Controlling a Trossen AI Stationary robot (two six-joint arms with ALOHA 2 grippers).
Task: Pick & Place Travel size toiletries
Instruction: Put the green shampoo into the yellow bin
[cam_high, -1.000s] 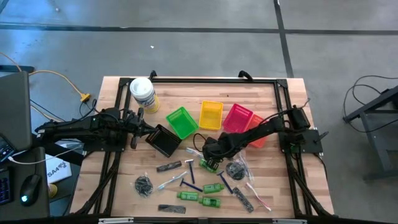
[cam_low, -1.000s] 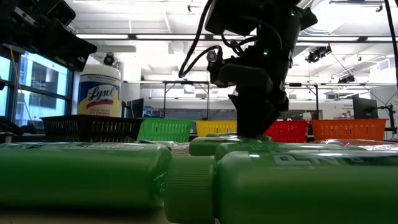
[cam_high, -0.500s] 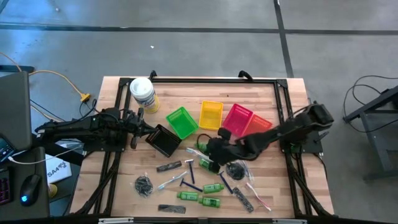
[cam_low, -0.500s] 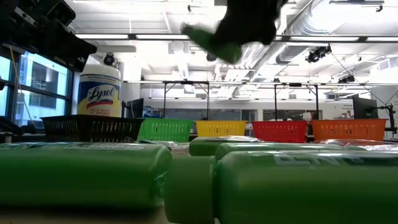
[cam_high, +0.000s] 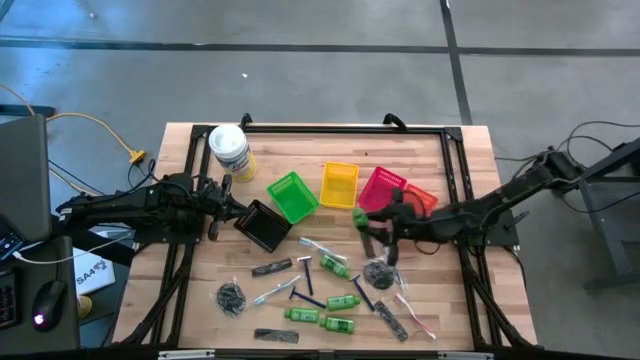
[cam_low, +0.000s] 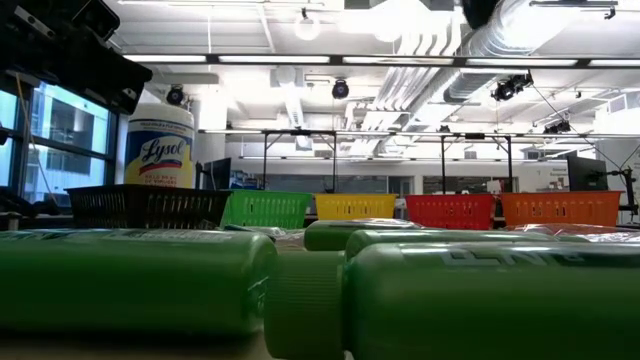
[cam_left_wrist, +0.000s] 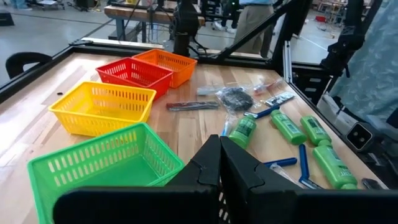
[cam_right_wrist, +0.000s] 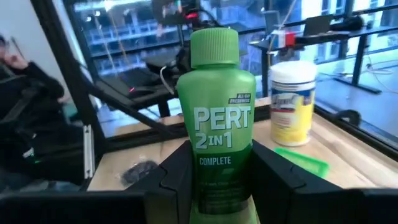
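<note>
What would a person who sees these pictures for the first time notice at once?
Probably the green Pert shampoo bottle, held upright between the jaws of the right gripper in the air near the red basket. Next, the row of coloured baskets across the table's middle, with toiletries scattered on the table in front. The left gripper waits shut by the black basket.

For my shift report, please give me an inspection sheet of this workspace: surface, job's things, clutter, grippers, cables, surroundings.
Surface: wooden table, dark frame along its edges.
Job's things: one green bottle held off the table; more green bottles, razors, combs and mesh bundles on the near half.
Clutter: wipes tub; green, yellow, red, orange and black baskets.
Grippers: right gripper part open, holding the bottle, near the red basket; left gripper shut, empty, at the black basket.
Cables: yellow cable left of the table.
Surroundings: grey floor; a person in the right wrist view.
</note>
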